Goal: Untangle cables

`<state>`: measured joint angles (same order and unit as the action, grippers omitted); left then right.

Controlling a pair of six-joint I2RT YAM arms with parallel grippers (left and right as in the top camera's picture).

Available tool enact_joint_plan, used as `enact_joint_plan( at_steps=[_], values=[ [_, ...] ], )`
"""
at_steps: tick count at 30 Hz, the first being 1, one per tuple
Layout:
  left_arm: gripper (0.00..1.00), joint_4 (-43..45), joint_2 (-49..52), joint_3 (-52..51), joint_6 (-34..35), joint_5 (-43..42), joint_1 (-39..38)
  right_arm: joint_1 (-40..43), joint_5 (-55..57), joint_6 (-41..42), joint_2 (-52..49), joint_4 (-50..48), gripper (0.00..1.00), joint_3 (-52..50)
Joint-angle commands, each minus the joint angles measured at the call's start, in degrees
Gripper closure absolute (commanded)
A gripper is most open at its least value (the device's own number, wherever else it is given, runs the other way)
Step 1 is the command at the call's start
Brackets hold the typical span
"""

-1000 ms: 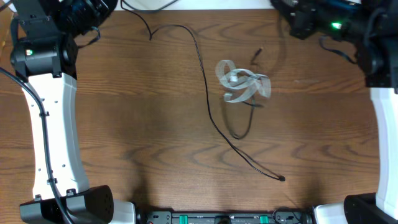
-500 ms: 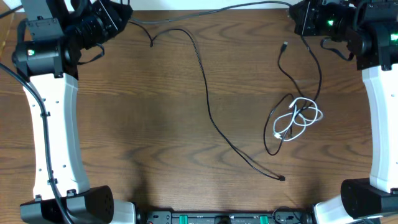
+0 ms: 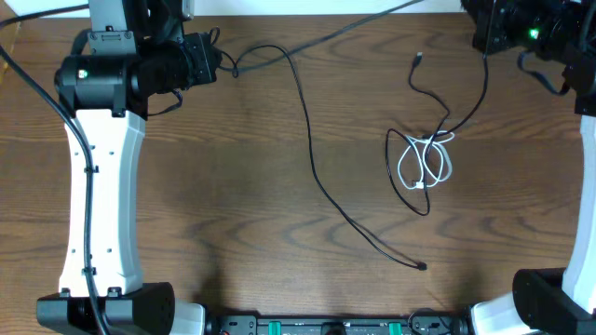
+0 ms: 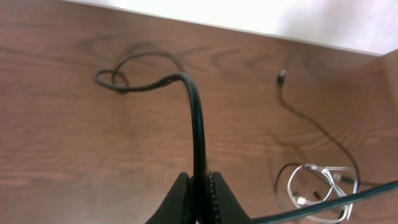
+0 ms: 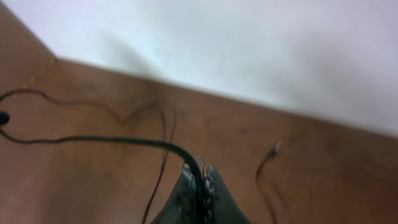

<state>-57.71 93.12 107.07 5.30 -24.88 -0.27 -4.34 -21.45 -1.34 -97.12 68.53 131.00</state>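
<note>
A long black cable runs from my left gripper at the top left, loops, and crosses the table to a plug end near the front. The left gripper is shut on this cable. At the top right my right gripper is shut on a black cable that drops into a knot with the coiled white cable. In the right wrist view, the right gripper pinches a black cable leading left. A thin black end with a plug lies beside the knot.
Both white arm links stand along the table's left and right sides. A black span rises from near the left gripper toward the table's back edge. A strip of equipment lines the front edge.
The left arm has swung right with its black cable. The right arm has pulled to the right. The white coil moved right across the table, then back a little to the left and up.
</note>
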Motion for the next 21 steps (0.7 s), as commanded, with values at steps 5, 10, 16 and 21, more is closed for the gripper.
enact_joint_plan(
  at_steps=[5, 10, 16, 21],
  values=[
    [0.93, -4.2, 1.2, -3.0, -4.3, 4.0, -4.0, -11.5, -0.3, 2.7, -12.1, 2.0, 0.99, -2.9],
    [0.93, -4.4, 1.2, -3.1, -4.1, 3.9, -4.4, -17.4, -0.6, 12.8, -21.7, -0.6, 0.99, -2.9],
    [0.92, -4.7, 1.2, -3.8, -2.3, 3.9, -4.4, -22.9, -3.7, 17.6, -29.4, -7.6, 0.92, -2.9],
    [0.83, -4.8, 1.2, -3.9, -2.6, 4.0, -4.4, -20.5, -2.5, 15.1, -27.1, -5.2, 0.09, -2.8]
  ],
)
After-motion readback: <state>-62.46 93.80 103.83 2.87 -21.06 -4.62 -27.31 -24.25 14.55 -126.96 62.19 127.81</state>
